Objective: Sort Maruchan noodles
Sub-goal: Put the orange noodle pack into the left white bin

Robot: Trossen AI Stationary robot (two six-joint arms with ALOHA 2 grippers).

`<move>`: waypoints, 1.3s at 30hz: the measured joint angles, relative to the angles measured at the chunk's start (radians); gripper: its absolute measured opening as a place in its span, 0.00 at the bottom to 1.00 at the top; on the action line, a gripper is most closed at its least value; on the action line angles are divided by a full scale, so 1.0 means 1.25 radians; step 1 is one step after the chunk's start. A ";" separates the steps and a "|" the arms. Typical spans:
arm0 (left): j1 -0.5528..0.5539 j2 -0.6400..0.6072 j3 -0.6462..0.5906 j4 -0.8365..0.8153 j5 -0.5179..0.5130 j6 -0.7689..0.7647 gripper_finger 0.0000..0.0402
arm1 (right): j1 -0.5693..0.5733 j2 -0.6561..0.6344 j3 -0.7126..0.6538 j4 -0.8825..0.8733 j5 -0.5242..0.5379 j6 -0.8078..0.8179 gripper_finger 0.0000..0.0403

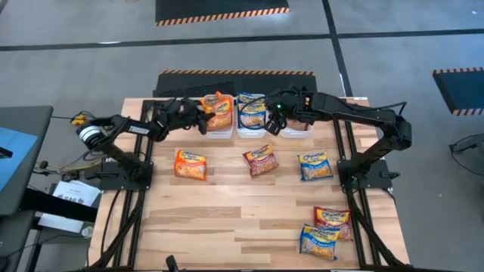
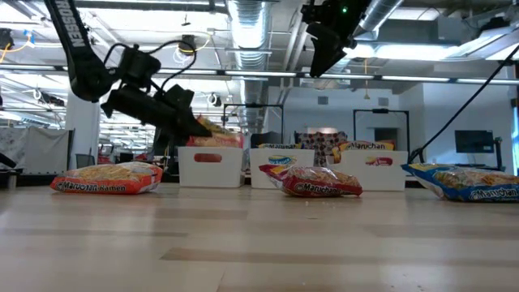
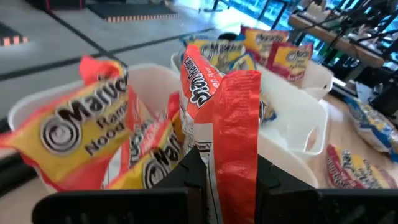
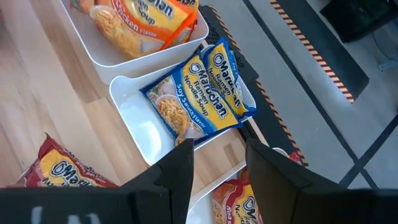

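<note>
Left tool (image 3: pixel 227 171) clamped on an orange packet (image 3: pixel 221 118), held over the left tub (image 1: pixel 219 127) at the surface's far edge. Right tool (image 4: pixel 217 155), fingers apart and empty, hangs above the middle tub (image 4: pixel 140 124) holding blue packets (image 4: pixel 202 87). Five packets lie loose on the surface (image 1: pixel 227 219).

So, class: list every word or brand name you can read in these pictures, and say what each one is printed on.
"Maruchan Ramen Noodle Soup, Soy Sauce Flavor": blue packet in the middle tub.
"Chicken Flavor": orange packet in the neighbouring tub.
"Maruchan": dark red packet on the table, low view.
"Maruchan": orange packet held by the left hand.
Smaller print: too blurred.
</note>
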 joint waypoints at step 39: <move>0.108 -0.057 0.056 -0.202 0.188 0.111 0.44 | 0.010 0.000 -0.001 -0.001 -0.001 0.012 0.42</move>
